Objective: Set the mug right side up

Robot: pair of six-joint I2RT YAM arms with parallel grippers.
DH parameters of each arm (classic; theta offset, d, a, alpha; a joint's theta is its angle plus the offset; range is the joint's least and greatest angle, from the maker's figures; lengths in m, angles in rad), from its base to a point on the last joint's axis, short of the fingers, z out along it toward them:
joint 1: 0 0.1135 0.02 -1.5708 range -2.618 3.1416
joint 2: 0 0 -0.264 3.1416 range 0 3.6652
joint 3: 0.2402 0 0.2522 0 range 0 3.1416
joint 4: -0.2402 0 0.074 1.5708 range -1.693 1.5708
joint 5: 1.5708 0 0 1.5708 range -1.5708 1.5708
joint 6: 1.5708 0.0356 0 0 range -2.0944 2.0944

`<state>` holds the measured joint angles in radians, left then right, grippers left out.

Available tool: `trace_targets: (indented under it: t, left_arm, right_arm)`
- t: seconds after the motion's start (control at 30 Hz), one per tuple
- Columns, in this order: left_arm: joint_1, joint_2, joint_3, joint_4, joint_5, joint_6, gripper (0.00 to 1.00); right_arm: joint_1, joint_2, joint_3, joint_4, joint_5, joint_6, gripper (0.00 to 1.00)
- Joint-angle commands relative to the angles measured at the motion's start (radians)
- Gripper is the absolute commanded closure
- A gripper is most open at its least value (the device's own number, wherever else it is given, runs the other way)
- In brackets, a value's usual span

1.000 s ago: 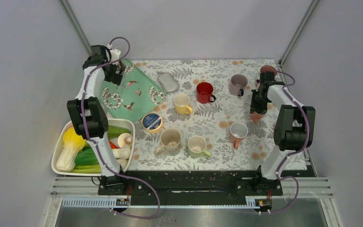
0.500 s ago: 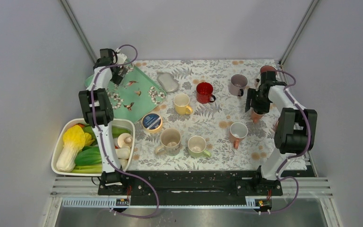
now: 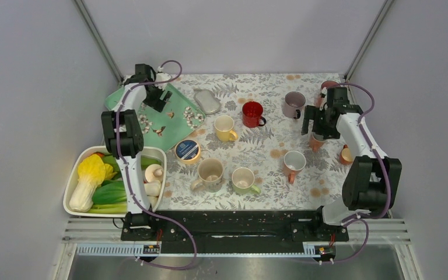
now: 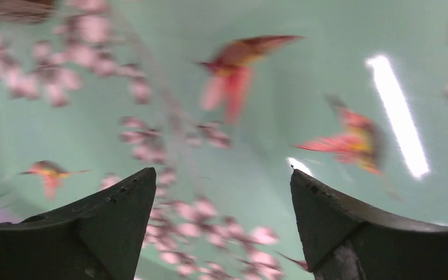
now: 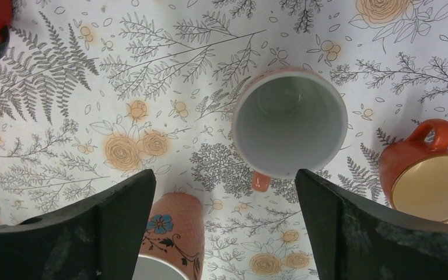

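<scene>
A salmon mug with a blue flower (image 5: 172, 230) stands on the flowered cloth with its white mouth facing up, just inside my right gripper's left finger. From above, this mug (image 3: 317, 143) peeks out below the right gripper (image 3: 314, 125). That right gripper (image 5: 224, 178) is open and holds nothing; the mug sits off-centre between its fingers. My left gripper (image 3: 158, 96) hovers open over the green bird-print mat (image 4: 256, 157) at the back left, and the left gripper (image 4: 223, 175) has nothing between its fingers.
Nearby upright mugs: white-inside with orange handle (image 5: 290, 122), orange (image 5: 426, 175), red (image 3: 252, 114), mauve (image 3: 294, 104), yellow (image 3: 225, 128), beige (image 3: 210, 174), green (image 3: 244, 179). A round tin (image 3: 187, 150), a grey dish (image 3: 207, 100) and a vegetable tub (image 3: 72, 198) are on the left.
My right gripper has opened and let go of the salmon mug, lifting slightly away. The left arm has swung rightwards over the green mat.
</scene>
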<state>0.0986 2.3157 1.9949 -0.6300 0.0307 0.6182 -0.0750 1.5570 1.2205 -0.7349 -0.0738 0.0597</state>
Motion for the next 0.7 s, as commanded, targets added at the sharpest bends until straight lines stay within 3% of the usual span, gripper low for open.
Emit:
trace_targets:
  t: [0.0,0.1,0.2,0.33,0.67]
  left_arm:
    - [-0.086,-0.184,-0.063,-0.141,0.245,-0.074,0.18]
    - [-0.16,-0.207,-0.073,-0.178,0.244,-0.137,0.19]
    - [-0.2,-0.175,-0.043,-0.169,0.26,-0.319,0.19]
    - [-0.227,-0.113,-0.021,-0.145,0.264,-0.561,0.35]
    - [-0.364,-0.243,-0.247,-0.022,0.166,-0.501,0.37]
  right_arm:
    - [0.029,-0.072,-0.017,-0.007,-0.02,-0.002,0.01]
    - [0.041,-0.088,-0.027,-0.009,-0.023,-0.003,0.01]
    - [0.05,-0.1,-0.038,-0.008,-0.021,-0.007,0.01]
    - [0.059,-0.114,-0.054,-0.004,-0.021,-0.011,0.01]
    - [0.07,-0.123,-0.061,0.002,-0.018,-0.018,0.0]
